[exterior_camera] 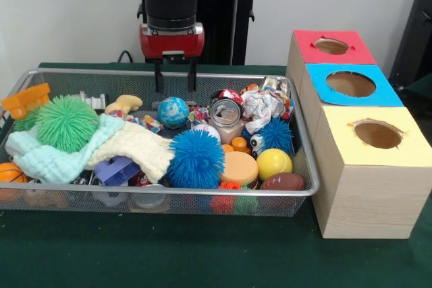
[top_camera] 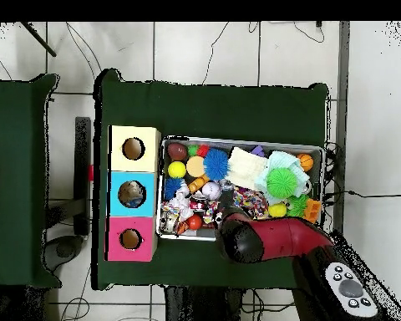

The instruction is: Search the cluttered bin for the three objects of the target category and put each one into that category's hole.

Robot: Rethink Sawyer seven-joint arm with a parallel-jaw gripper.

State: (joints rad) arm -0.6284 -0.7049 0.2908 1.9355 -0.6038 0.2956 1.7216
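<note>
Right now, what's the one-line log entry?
hand: open, empty, above bin's far side | wire mesh bin: full | blue box: something inside

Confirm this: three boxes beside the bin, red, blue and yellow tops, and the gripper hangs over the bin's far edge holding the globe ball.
One thing is wrong: the gripper holds nothing. In the front view its fingers hang bare above the bin, and the globe ball lies below them among the toys. The rest stands: the red, blue and yellow boxes sit beside the bin, and the gripper is over its far edge.
</note>
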